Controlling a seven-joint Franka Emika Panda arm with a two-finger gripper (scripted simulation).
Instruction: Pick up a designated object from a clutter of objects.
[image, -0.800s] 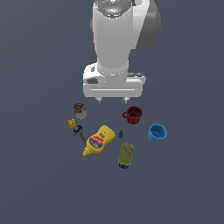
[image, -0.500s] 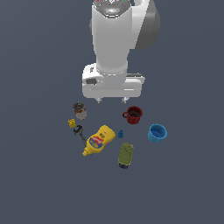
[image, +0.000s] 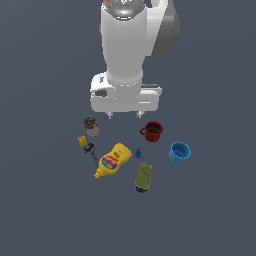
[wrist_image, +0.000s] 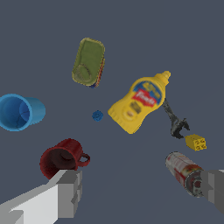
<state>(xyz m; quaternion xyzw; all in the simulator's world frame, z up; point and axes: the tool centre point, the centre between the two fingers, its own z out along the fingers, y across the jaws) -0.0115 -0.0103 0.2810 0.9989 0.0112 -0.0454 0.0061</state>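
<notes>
The olive-green can (image: 143, 177) with a dark lower end stands upright on the floor, at the near edge of the clutter; it also shows in the wrist view (wrist_image: 89, 62). My gripper (image: 124, 115) hangs open and empty high above the clutter, over the gap between the brown jar (image: 91, 126) and the red mug (image: 152, 131), well apart from the can. In the wrist view my gripper (wrist_image: 140, 192) shows its two grey fingers (wrist_image: 65, 192) spread wide. The yellow mustard bottle (image: 114, 160) lies next to the can.
A blue cup (image: 179, 152) stands at the exterior view's right. A tiny blue piece (image: 138, 151) lies between mustard bottle and mug. A small yellow piece (image: 82, 141) and a dark tool (image: 91, 150) lie at the left. The floor is plain dark grey.
The arm has shifted slightly toward the exterior view's left. The gripper stays open. No object has moved.
</notes>
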